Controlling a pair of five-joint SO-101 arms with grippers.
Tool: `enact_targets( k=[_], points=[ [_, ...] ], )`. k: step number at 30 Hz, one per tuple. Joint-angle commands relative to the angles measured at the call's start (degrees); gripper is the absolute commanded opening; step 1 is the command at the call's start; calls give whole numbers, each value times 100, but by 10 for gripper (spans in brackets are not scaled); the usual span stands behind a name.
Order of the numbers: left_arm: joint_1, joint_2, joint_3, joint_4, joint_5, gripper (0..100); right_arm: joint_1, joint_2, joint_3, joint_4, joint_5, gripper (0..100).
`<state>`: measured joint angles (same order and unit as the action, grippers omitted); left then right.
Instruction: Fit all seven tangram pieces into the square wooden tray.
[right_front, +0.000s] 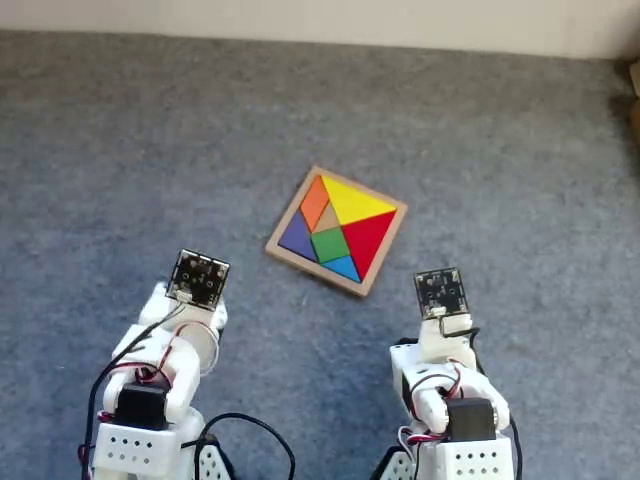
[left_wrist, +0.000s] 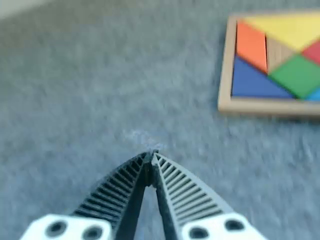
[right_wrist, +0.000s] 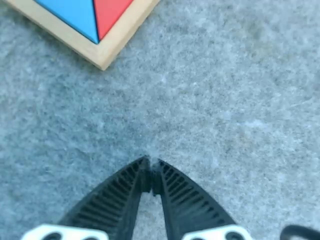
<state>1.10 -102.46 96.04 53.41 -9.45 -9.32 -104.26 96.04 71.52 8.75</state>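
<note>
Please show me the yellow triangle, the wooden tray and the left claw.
yellow triangle (right_front: 355, 200), high view, its middle.
wooden tray (left_wrist: 225, 60), left wrist view, on its rim.
left claw (left_wrist: 151, 156), left wrist view, between its tips.

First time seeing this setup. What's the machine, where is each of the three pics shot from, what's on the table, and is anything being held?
Two small robot arms sit side by side: the left arm and the right arm. The high view comes from a fixed camera looking down on the table. The other two come from a camera on each wrist, looking along that arm's own black ribbed fingers: the left arm's fingers and the right arm's fingers. Both pairs are shut and hold nothing. On the grey carpet-like surface lies a square wooden tray, turned corner-on and filled with coloured tangram pieces. A tan patch near the middle could be a wooden piece or a gap; I cannot tell.
</note>
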Motion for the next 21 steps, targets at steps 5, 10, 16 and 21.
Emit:
enact_targets(
  k=[5,10,16,21],
  points=[
    [-84,-189,110,1644,-53,5,48,-145,787,48,-35,17],
    [-84,-189,110,1776,-62,5,48,-145,787,48,-35,17],
    [-84,-180,110,2215,-62,5,48,-145,787,48,-35,17],
    [-92,-180,110,2215,-62,5,48,-145,787,48,-35,17]
  ],
)
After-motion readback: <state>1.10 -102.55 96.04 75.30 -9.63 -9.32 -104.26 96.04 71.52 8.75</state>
